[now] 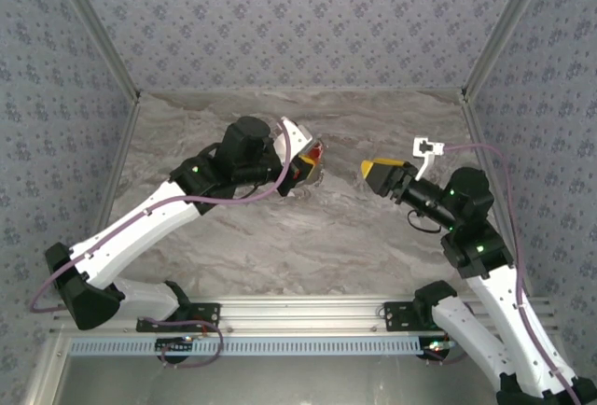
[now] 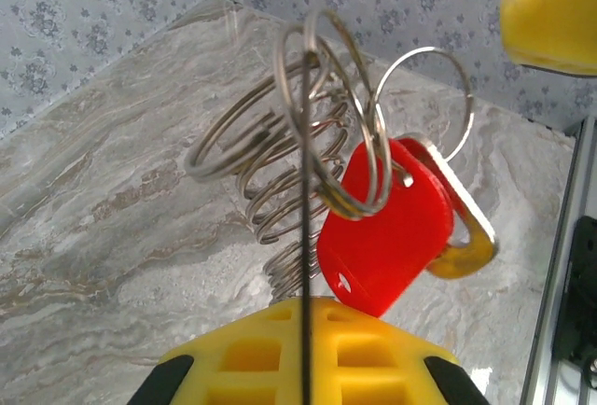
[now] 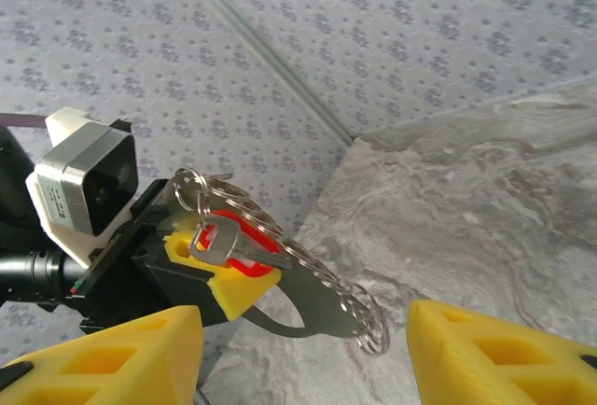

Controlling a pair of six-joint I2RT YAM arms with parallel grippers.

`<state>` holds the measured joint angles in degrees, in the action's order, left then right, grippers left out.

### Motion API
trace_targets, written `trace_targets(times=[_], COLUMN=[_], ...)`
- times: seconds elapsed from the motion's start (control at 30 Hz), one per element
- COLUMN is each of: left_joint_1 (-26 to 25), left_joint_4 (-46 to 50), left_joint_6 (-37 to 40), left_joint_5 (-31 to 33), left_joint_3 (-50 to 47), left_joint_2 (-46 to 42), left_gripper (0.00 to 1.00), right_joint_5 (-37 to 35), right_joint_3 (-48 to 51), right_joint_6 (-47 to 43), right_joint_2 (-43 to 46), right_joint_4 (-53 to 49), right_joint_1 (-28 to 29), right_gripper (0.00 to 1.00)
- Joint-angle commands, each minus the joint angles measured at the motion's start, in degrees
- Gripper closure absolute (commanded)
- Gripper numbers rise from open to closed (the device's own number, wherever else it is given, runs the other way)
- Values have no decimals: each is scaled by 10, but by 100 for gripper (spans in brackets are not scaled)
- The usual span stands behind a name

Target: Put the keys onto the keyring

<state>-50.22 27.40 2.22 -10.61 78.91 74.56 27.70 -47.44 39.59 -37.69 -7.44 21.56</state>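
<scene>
Step in hand, judged from the scene: a handover from the left gripper to the right is about to happen. Left gripper (image 1: 305, 164), at 11 o'clock from table centre in the top view, has its jaws fully closed on the flat grey tail of the keyring (image 2: 298, 153) and holds it clear of the table (image 1: 280, 246). The keyring's coiled wire loops stand up from the closed jaws. The all-metal key (image 2: 392, 232), with a separate red tag beside it, hangs at 4 o'clock from those loops. In the left wrist view one loop appears to pass through the hole in the red tag, so the key seems to be on the ring. Right gripper (image 1: 373, 170) sits at 3 o'clock from the left gripper, near the key but apart from it, with its jaws well apart and gripping nothing.

Next move, as a judgement: the right arm should move in toward the left gripper and close on the keyring. The left arm should then hand the assembly over to the right gripper by unclamping.
</scene>
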Motion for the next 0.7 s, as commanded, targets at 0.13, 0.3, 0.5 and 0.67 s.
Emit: trace_targets(times=[0.13,0.3,0.5,0.67], left_joint_1=[-36,-48,-51,-52], left_joint_4=[79,87,85,84], left_joint_6=[48,51,49,47], left_joint_5=[33,45,47,60], left_joint_3=[75,90,89,86], left_joint_2=[21,34,34,33], left_gripper=[100,100,100,100], right_joint_5=[-13,-62,-88,-92], right_joint_3=[-2,-14,-13,-21], right_joint_6=[-8,-30,-30,-30], right_joint_2=[-51,-88,-99,-90], right_joint_4=[121,129,127,78], right_joint_1=[82,140,158,154], right_gripper=[35,37,45,78])
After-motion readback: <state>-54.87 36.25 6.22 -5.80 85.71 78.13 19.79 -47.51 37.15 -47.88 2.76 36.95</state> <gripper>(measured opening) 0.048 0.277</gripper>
